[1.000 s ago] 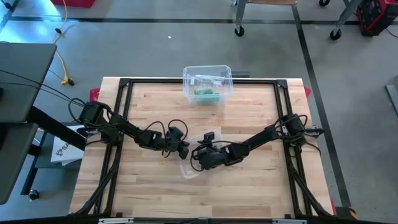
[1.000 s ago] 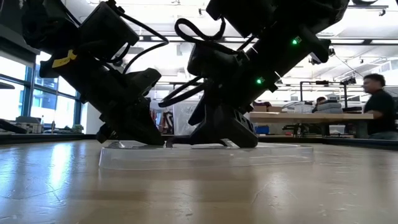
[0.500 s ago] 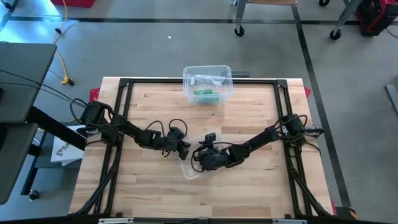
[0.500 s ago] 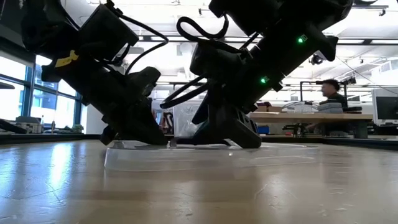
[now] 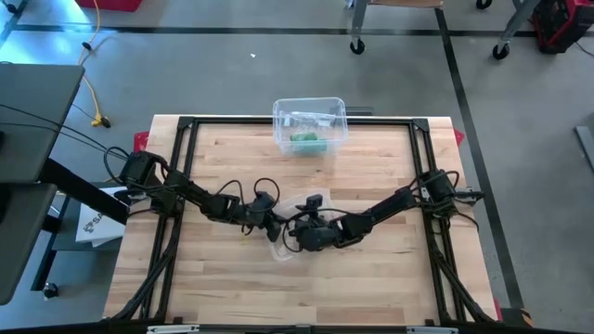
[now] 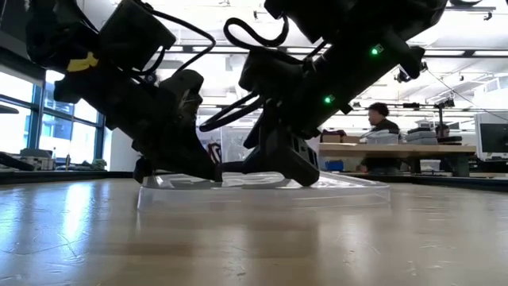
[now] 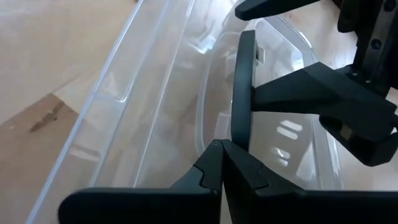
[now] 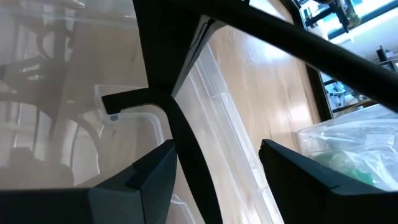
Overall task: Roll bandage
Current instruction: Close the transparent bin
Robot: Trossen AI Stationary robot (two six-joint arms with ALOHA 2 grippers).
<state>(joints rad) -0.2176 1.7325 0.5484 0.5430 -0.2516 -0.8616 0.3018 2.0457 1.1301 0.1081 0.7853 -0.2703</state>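
Note:
A clear plastic lid (image 5: 280,252) lies flat on the wooden table near its middle, under both grippers. My left gripper (image 5: 272,223) comes from the table's left, shut, with its tips (image 7: 221,149) inside the lid. My right gripper (image 5: 295,234) comes from the right and stands open over the lid (image 8: 224,124). One of its fingers (image 7: 244,87) is inside the lid, just ahead of my left fingertips. The bandage shows as a green roll (image 5: 308,141) inside a clear box (image 5: 309,116) at the far edge, with no gripper near it. My left gripper sets its shut fingertips down on the lid's inner face beside a raised ridge (image 7: 205,118), slanting down from the table's left. Whether any plastic is caught between the tips, I cannot tell. My right gripper has one finger reaching down into the lid (image 6: 290,171); whether it presses the plastic, I cannot tell.
A black frame (image 5: 297,122) runs round the tabletop. The clear box sits on the frame's far bar. Bare wood lies near and to both sides of the lid. Behind the table, a person walks behind a desk (image 6: 381,119).
My left gripper has turned at the wrist and edged toward my right gripper. The clear lid has slid a little along the table beneath both grippers. Both grippers keep the same finger gap.

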